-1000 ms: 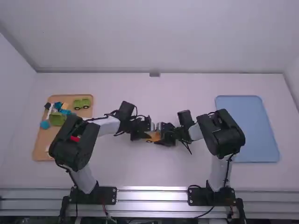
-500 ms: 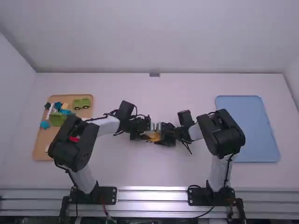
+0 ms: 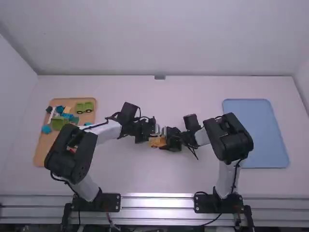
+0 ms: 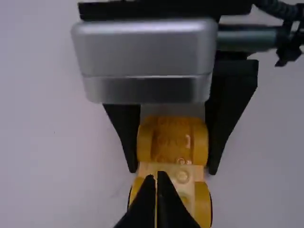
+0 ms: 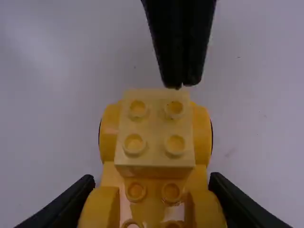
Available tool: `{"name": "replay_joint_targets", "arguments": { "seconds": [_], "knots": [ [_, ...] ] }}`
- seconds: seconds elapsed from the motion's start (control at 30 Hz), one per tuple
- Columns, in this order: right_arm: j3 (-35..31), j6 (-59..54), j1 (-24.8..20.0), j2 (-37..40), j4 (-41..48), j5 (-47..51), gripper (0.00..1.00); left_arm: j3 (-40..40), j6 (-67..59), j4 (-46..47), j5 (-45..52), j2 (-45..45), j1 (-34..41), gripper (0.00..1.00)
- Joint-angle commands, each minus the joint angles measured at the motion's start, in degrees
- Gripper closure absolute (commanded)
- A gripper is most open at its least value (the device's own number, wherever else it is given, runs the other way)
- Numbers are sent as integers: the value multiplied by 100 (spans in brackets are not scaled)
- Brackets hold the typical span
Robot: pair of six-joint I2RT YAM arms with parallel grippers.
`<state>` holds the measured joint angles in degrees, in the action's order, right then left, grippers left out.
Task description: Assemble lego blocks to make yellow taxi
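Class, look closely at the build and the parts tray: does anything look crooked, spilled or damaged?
Nothing stands out. The pale yellow block sits squarely on the yellow chassis, which the right gripper holds at its other end. The left gripper is shut. Parts in the tan tray are jumbled, but that seems ordinary.

Left arm, right arm: white links, bulky rounded black joint housings. Slack black cables. Base plates black, pale screw heads. Silver round-cornered block at right wrist. Left fingers black, tapered.

Dim, diffuse light, bright glare along metal rail
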<state>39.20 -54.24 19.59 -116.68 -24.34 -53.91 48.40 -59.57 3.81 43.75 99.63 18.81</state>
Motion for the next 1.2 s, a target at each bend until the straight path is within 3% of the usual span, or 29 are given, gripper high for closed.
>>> {"name": "replay_joint_targets", "arguments": {
  "seconds": [0.0, 0.23, 0.43, 0.87, 1.17],
  "knots": [
    [-61, 22, 33, -68, 74, 83, 43, -195, 17, -35, 234, -83, -7, 98],
    [-61, 42, 33, -68, 79, 83, 43, -374, 516, -673, 319, 256, 28, 98],
    [-61, 44, 33, -68, 81, 81, 43, -330, 511, -619, 219, 472, 35, 98],
    [-61, 42, 33, -68, 114, 83, 43, -330, 518, 90, -1064, 472, 28, 98],
    [-61, 46, 33, -68, 101, 81, 42, -334, 728, -79, -859, 839, 33, 98]
  ]
}}
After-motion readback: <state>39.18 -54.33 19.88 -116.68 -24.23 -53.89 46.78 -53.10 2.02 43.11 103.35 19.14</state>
